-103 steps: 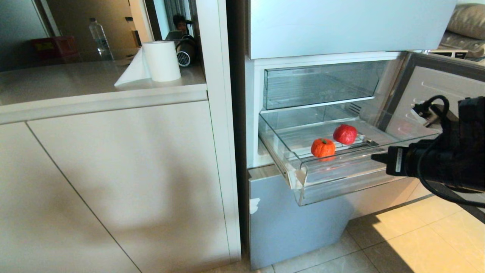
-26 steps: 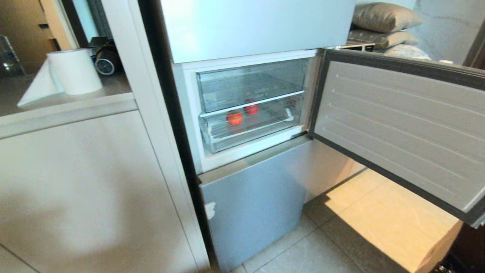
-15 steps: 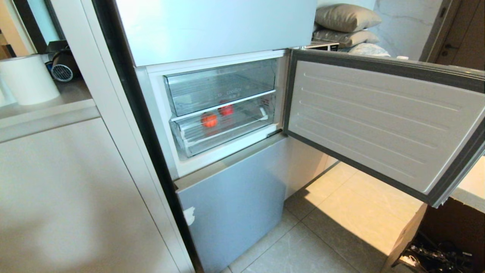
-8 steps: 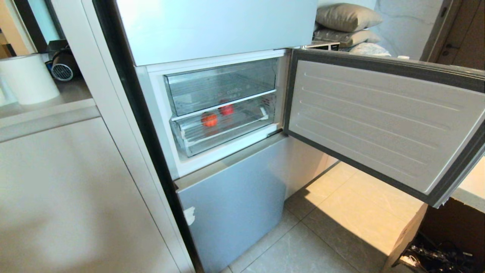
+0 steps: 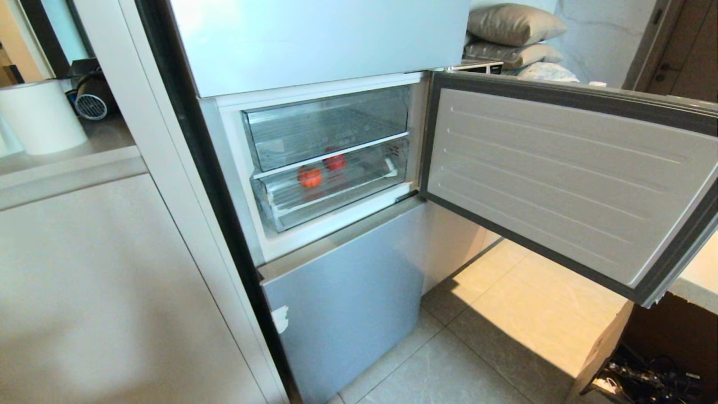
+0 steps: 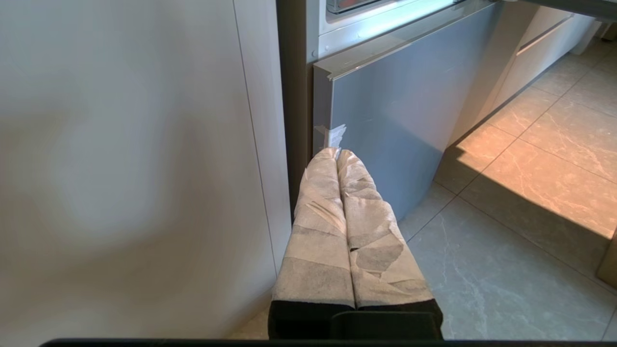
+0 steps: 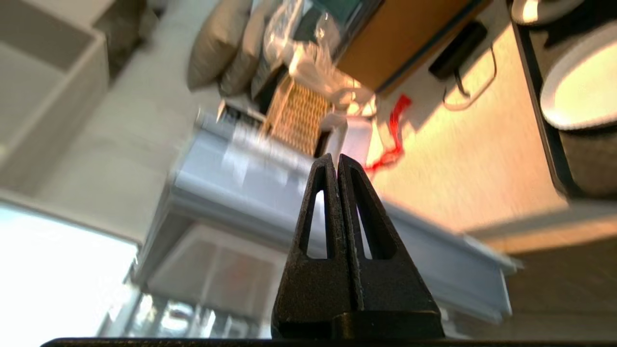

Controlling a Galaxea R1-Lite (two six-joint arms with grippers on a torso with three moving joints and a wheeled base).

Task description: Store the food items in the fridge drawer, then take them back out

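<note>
head view, drawer: your fridge drawer (image 5: 331,193) sat pushed in, under the shallower clear drawer (image 5: 325,129); fridge door (image 5: 561,179) stood wide open to the right.
head view, food: the orange-red piece (image 5: 309,177) lay near the drawer's front left, the red piece (image 5: 335,161) behind it toward the back, close but whether touching I couldn't tell.
head view, arms: neither showed.
left wrist view: your left gripper (image 6: 336,154) was parked low by the lower fridge panel (image 6: 385,111), padded fingers (image 6: 318,212) pressed together, empty.
right wrist view: your right gripper (image 7: 336,159) was fingers together, holding nothing, aimed toward the room, frame blurred.
step: storing looked done; fridge door was yet to be shut before the take-out half.
next move: you'd need the right gripper at the fridge door to push it shut.
</note>
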